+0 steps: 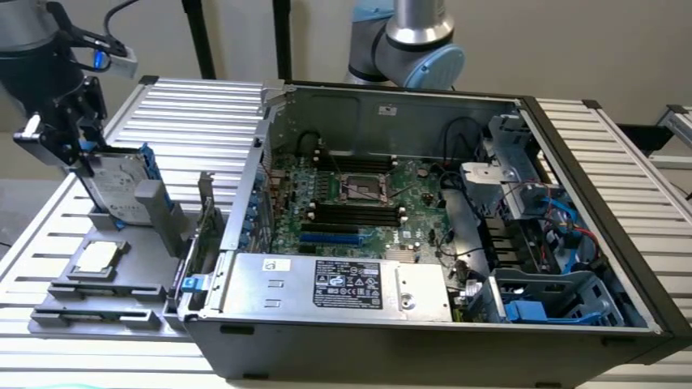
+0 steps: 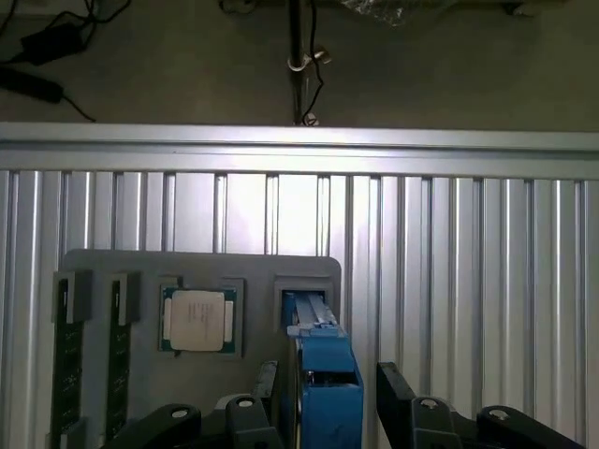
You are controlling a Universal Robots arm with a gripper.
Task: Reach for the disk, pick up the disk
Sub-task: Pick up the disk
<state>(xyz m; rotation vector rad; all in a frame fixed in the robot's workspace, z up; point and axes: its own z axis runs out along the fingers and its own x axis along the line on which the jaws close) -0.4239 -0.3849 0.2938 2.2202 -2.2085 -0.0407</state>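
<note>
The disk (image 1: pixel 113 185) stands on edge in a slot of the grey holder tray (image 1: pixel 65 312) at the exterior view's left, silver face with a white label and a blue rail along its side. My gripper (image 1: pixel 78 146) hangs over its upper end, open, one black finger on each side. In the wrist view the disk's blue rail (image 2: pixel 328 398) runs between the two black fingers (image 2: pixel 412 412), with a small gap visible at the side. The disk rests in its slot; nothing is clamped.
A small square silver chip (image 1: pixel 97 258) (image 2: pixel 197 318) lies in the tray beside the disk, and memory sticks (image 2: pixel 67 360) stand in slots further along. The open computer case (image 1: pixel 454 105) holds a silver box (image 1: pixel 346 284). A second arm (image 1: pixel 409 40) stands behind. The table (image 2: pixel 468 234) is ribbed aluminium.
</note>
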